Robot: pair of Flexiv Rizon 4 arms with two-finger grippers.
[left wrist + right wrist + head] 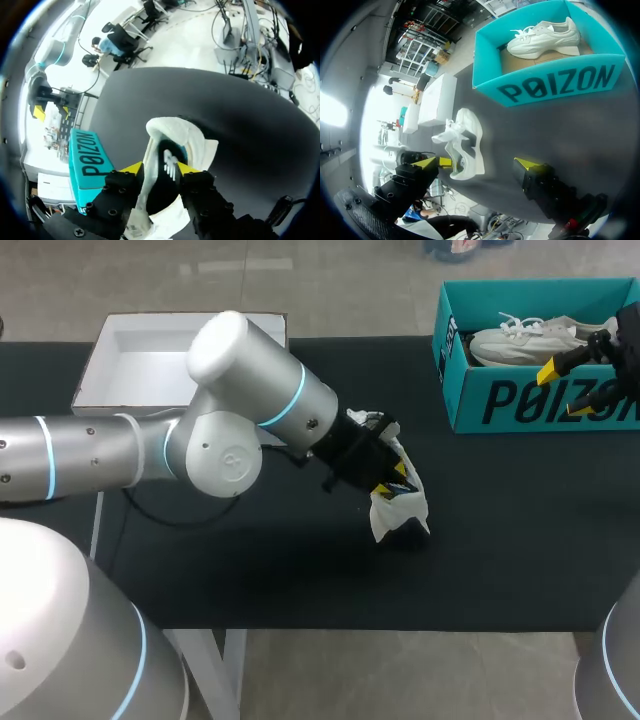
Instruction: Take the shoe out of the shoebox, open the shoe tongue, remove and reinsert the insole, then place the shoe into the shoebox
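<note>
Left claw (159, 168) partly open at shoe (400, 508), well apart from shoebox (520, 400)

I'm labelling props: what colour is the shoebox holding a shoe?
The shoebox is teal with black lettering, best seen in the right wrist view.

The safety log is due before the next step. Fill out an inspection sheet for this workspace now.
Surface: black table, no damage seen.
Job's things: white shoe at the table's middle; teal shoebox at the far right, open, with a second white shoe inside.
Clutter: open white box at the far left.
Grippers: left gripper partly open at the white shoe; right gripper open, empty, near the shoebox's front.
Cables: black cable loops below the left arm.
Surroundings: nothing seen reaching over the table.
</note>
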